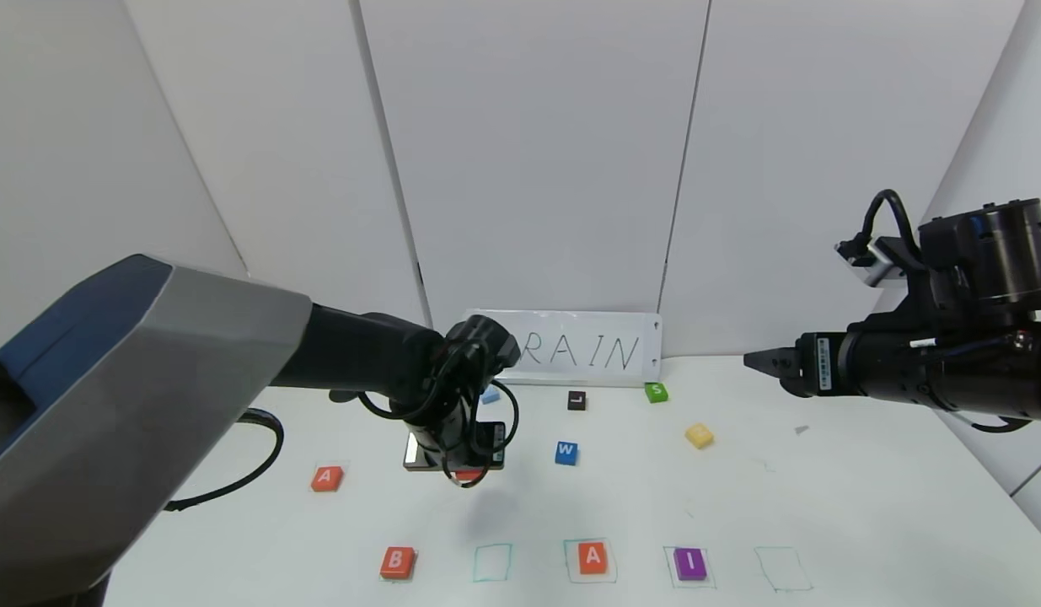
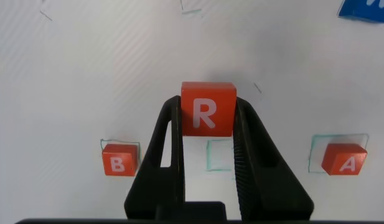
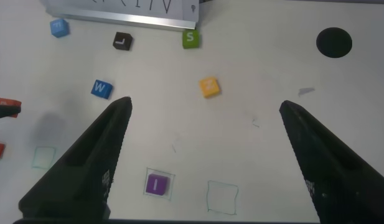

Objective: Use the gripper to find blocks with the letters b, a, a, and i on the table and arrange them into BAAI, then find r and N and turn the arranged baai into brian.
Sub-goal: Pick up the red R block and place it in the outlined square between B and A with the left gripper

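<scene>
From the head view I see my left gripper point(image 1: 468, 472) lowered over the table point(image 1: 866, 506), above the middle of the board, but the wrist housing hides what it carries; only a sliver of orange shows beneath it. The left wrist view settles it: the fingers point(image 2: 170, 146) are pinched on the orange R block point(image 2: 208, 108), which is clear of the surface, letter up. That same view shows an unfilled green square point(image 2: 219, 155) directly beneath, between the B block point(image 2: 119, 160) and an A block point(image 2: 345, 157).

The head view gives the full front row: B point(image 1: 398, 561), blank square, A point(image 1: 593, 556), the purple I block point(image 1: 690, 563), then another blank square point(image 1: 783, 568). A second A block point(image 1: 327, 478) lies apart on the left. The yellow N block point(image 1: 699, 435) rests right of centre, near the blue W block point(image 1: 566, 453).

My right gripper point(image 3: 207, 162) hangs raised at the right side, its jaws spread wide with nothing between them; its own camera shows the purple I below.
</scene>
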